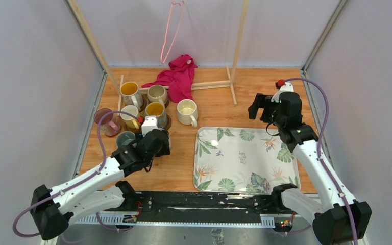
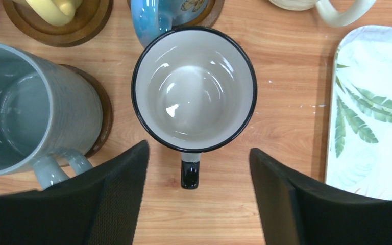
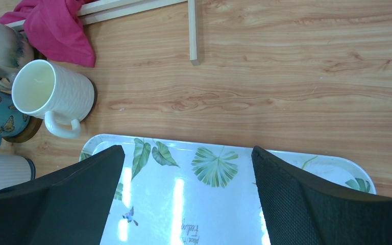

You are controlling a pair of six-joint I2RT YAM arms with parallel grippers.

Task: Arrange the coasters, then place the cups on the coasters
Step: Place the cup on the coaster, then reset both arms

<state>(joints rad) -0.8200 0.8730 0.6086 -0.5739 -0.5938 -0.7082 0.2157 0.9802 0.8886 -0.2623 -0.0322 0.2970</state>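
Left fingers [image 2: 112, 199] apart | I see the black-rimmed mug [image 2: 194, 89] at their 12 o'clock, handle at 6 | right fingers [image 3: 71, 199] apart, farther off

This is a robot test cell in a lab, not a home. A wooden bench [image 1: 219, 102] is boxed in on three sides by plain pale panels [image 1: 30, 76]. Two robot arms [image 1: 89, 178] are bolted to a black rail [image 1: 199, 201] at its near edge and trail purple cables [image 1: 327, 107]. Cups [image 1: 186, 111] stand as props on its left part.
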